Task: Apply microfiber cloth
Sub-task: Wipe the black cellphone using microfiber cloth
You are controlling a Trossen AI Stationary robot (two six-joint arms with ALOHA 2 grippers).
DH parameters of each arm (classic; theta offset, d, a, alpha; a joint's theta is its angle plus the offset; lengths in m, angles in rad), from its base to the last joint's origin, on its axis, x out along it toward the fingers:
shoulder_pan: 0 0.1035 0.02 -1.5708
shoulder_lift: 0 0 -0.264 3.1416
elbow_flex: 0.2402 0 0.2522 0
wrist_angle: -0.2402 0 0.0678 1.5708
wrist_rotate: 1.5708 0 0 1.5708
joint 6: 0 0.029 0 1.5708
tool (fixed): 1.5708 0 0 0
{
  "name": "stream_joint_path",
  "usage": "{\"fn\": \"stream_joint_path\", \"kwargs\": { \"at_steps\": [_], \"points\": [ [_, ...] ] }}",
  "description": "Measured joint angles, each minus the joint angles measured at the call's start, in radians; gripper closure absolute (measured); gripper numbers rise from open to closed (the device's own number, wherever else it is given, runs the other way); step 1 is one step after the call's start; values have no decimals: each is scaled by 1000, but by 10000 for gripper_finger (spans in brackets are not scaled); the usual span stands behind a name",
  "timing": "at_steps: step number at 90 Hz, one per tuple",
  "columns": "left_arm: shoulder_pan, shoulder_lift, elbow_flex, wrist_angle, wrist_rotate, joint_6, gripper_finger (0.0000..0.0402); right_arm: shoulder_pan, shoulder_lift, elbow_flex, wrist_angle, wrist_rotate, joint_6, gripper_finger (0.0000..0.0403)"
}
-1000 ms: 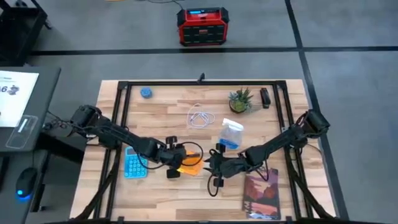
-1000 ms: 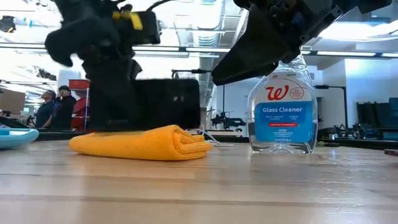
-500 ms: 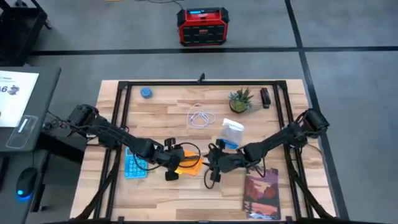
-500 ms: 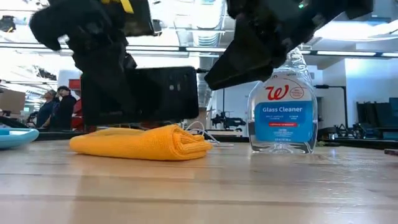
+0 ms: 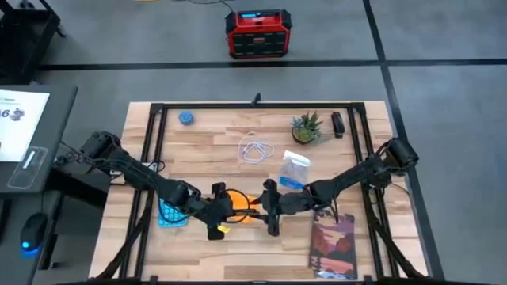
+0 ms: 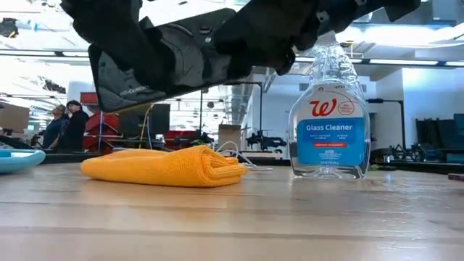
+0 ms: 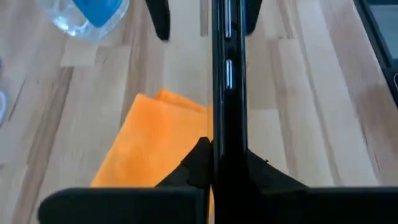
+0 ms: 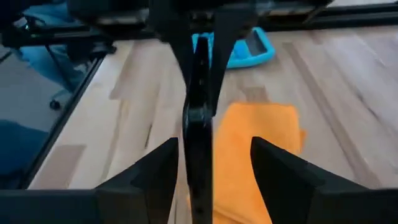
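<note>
The left claw (image 5: 215,224) is clamped on one end of a black smartphone (image 7: 225,93), held edge-up above the tabletop (image 5: 238,253). Beneath it lies the microfiber cloth (image 6: 165,165), orange-yellow, plain, folded into a soft, thick pad, flat on the wood between the blue calculator (image 5: 167,214) and the glass cleaner bottle (image 6: 330,123). The right claw (image 5: 271,215) sits at the phone's other end, fingers parted.

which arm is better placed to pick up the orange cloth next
Probably the right. The left gripper is shut on the smartphone, holding it on edge above the microfiber cloth, while the right gripper has open fingers straddling the phone, free to drop to the cloth.
</note>
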State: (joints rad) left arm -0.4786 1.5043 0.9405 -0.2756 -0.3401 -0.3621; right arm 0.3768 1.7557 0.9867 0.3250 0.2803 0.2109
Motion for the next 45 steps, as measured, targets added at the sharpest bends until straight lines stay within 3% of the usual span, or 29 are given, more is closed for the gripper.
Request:
{"fn": "stream_joint_path", "kwargs": {
  "at_steps": [11,27,45],
  "points": [
    [0,0,0,3,0,6,389,17,0,0,3,2,-27,268],
    [-1,0,0,3,-5,6,389,22,0,0,1,14,-37,377],
    [0,0,0,0,-14,-14,379,23,0,0,2,62,-37,382]
  ]
}}
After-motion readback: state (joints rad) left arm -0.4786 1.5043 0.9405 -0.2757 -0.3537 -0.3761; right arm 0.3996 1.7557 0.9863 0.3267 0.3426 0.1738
